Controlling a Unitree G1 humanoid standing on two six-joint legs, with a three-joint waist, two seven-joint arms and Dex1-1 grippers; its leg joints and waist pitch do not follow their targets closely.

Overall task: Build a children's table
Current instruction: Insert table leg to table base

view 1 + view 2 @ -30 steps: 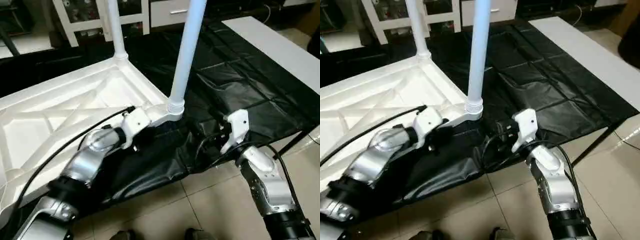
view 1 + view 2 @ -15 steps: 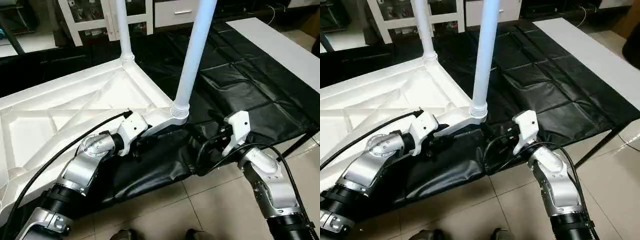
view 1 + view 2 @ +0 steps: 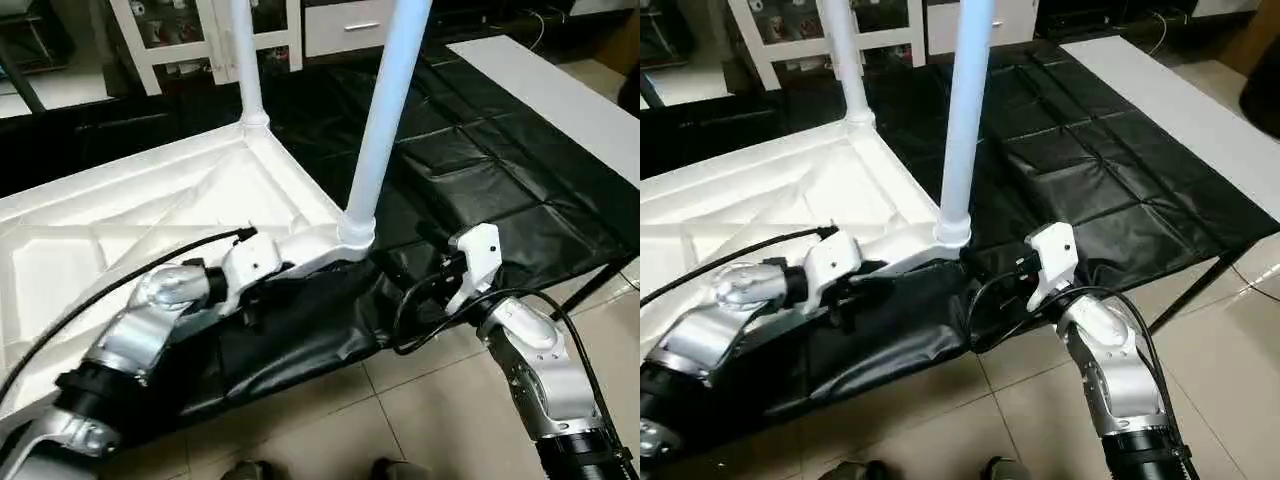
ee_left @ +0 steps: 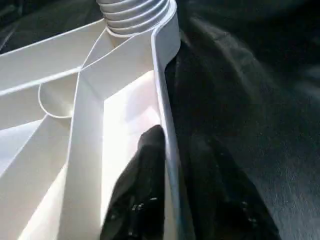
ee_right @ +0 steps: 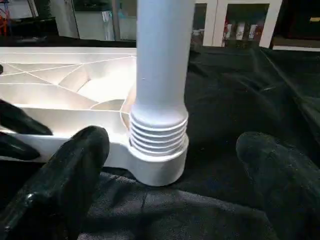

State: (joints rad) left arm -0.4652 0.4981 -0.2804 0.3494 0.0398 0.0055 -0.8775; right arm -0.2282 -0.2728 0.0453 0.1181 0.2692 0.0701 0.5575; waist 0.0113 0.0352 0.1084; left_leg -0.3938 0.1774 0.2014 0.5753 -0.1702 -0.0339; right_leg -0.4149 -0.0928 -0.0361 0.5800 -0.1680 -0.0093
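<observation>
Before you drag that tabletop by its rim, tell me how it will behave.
The tabletop is probably stiff, as X ribs cross its underside. It likely slides easily, yet the loose black cover may bunch under it. With two tall legs standing in one end's sockets, it could feel top-heavy there. The left tool straddles only the thin rim wall, so its hold may slip.

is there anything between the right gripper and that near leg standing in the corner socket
Nothing visible does. The right gripper is open, its two black fingers spread either side of the near leg, apart from it. Between them lies only the black cloth under the tabletop. The left gripper pinches the tabletop's rim, off to the side.
</observation>
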